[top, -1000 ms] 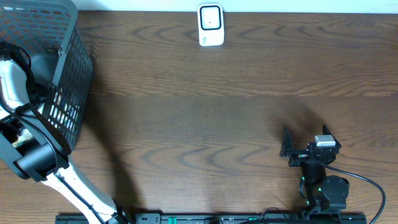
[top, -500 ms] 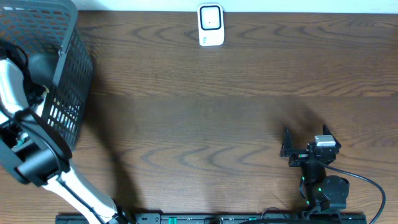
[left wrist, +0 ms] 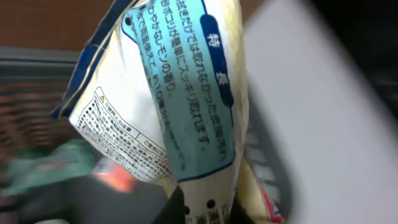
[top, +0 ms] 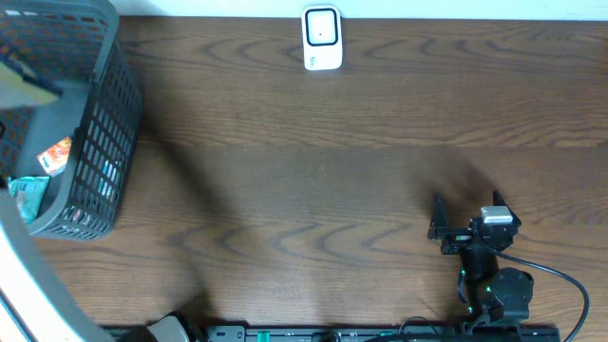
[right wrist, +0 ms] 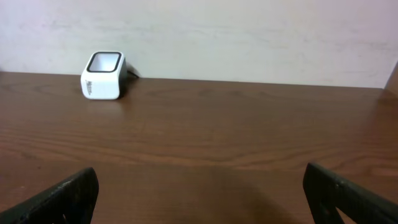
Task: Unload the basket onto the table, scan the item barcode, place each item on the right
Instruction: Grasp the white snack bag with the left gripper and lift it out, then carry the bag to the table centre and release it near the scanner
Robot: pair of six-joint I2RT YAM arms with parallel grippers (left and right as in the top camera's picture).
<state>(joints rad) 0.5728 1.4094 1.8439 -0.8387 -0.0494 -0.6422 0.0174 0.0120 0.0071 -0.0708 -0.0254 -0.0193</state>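
Observation:
The item is a packet (left wrist: 180,106) with a pale blue label and printed Japanese text. It fills the left wrist view, hanging above the grey basket (top: 100,142), and my left gripper (left wrist: 205,211) is shut on its lower end. From overhead that gripper is hidden; only a blurred white stretch of the left arm (top: 19,285) shows at the left edge. The white barcode scanner (top: 322,38) stands at the table's far edge, also in the right wrist view (right wrist: 103,76). My right gripper (top: 465,201) rests open near the front right with nothing between its fingers (right wrist: 56,196).
The basket stands at the table's left end and holds an orange packet (top: 55,152) and a green one (top: 28,195). Brown wooden tabletop (top: 313,190) stretches between basket, scanner and right arm. A pale wall rises behind the scanner.
The left gripper closed on the packet inside the basket and lifted up out of it, leaving the overhead view almost entirely. The right arm has not moved.

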